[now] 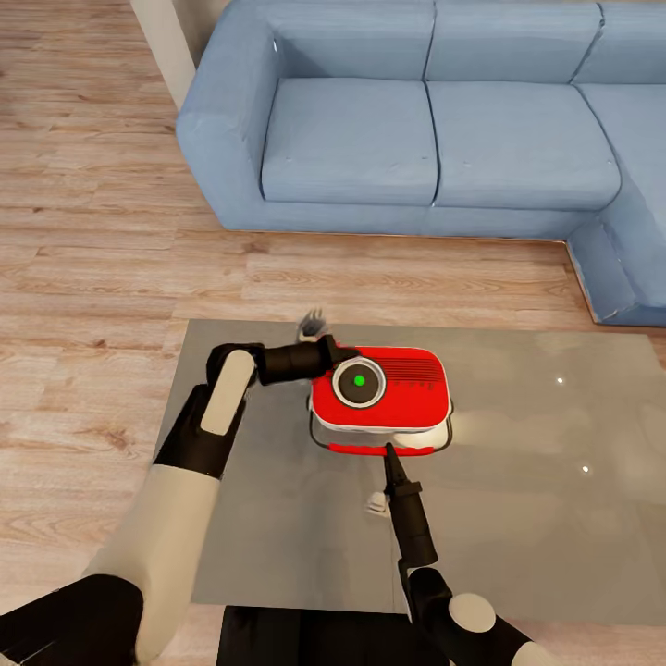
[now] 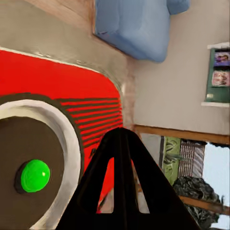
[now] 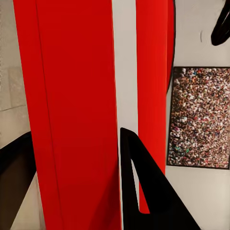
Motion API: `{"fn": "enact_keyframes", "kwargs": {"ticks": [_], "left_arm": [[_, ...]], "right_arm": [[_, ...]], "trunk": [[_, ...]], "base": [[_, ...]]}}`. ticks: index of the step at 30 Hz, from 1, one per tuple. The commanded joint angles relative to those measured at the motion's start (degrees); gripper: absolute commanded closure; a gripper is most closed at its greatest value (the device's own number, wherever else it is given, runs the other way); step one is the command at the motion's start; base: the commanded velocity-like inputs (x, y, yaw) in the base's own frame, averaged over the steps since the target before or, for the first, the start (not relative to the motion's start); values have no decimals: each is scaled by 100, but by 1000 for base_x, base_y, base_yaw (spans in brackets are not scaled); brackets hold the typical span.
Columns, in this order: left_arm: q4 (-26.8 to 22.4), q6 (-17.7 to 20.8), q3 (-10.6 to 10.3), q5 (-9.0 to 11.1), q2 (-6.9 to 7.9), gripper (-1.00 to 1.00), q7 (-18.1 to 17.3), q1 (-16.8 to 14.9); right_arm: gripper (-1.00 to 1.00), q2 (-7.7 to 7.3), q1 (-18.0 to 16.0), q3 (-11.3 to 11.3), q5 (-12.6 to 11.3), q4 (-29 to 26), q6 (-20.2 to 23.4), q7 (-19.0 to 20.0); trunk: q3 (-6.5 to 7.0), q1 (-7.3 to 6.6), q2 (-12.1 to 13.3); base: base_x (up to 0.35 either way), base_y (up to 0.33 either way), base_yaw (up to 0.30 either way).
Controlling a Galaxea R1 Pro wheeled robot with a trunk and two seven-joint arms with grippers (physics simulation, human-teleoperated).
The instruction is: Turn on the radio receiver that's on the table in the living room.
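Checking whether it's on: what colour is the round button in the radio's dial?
Bright green button, set in the dark dial of the red radio; clearest in the left wrist view.

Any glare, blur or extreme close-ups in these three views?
Head view: sharp; small glare specks on the table, soft shadow under the radio. Left wrist view: radio very close and painterly-soft, green dot clear. Right wrist view: radio so close it reads as flat red bands.

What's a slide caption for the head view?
Both arms at the red radio receiver on the grey table, green dial light showing, blue sofa behind.
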Motion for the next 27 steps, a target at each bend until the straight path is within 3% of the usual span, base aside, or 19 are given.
{"fn": "enact_keyframes", "kwargs": {"ticks": [1, 4, 9, 11, 13, 16, 19, 20, 21, 23, 24, 27], "left_arm": [[-262, 5, -3, 117, 0, 100, -3, -22], [-690, 36, -8, 233, 0, 100, -11, -40], [-822, 58, -40, 262, 0, 100, -14, -45], [-820, 63, -51, 263, 0, 100, -14, -45], [-806, 65, -50, 264, 4, 100, -16, -45], [-765, 65, -43, 235, 55, 100, -22, -45], [-754, 61, -41, 230, 143, 100, -26, -45], [-751, 61, -38, 230, 167, 100, -28, -45], [-730, 60, -35, 229, 187, 100, -30, -45], [-671, 60, -33, 222, 200, 100, -31, -45], [-653, 60, -33, 220, 202, 100, -31, -45], [-462, 50, -32, 199, 230, 100, -32, -45]], "right_arm": [[100, -4, -1, 0, 14, -5, 12, 2], [100, -14, -1, -14, -15, -5, 6, 116], [100, -48, -4, -75, -36, -15, -35, 502], [100, -62, -6, -209, -36, -73, -51, 784], [100, -74, -7, -534, -36, -239, -77, 1099], [100, -193, -6, -1641, 26, -1724, -122, 3005], [100, -384, -6, -2254, 125, -2761, -63, 4363], [100, -436, -8, -2564, 255, -3111, -25, 4978], [100, -456, -7, -2783, 368, -3273, -13, 5331], [100, -481, -9, -3132, 553, -3448, -15, 5864], [100, -483, -9, -3193, 583, -3474, -18, 5972], [100, -492, 2, -3561, 678, -3562, 6, 7066]], "trunk": [[0, 0, 0], [0, 0, 0], [0, 0, 0], [0, 0, 0], [0, 0, 0], [0, 0, 0], [0, 0, 0], [0, 0, 0], [0, 0, 0], [0, 0, 0], [0, 0, 0], [0, 0, 0]], "base": [[0, 0, 0], [0, 0, 0], [0, 0, 0], [0, 0, 0], [0, 0, 0], [0, 0, 0], [0, 0, 0], [0, 0, 0], [0, 0, 0], [0, 0, 0], [0, 0, 0], [0, 0, 0]]}}
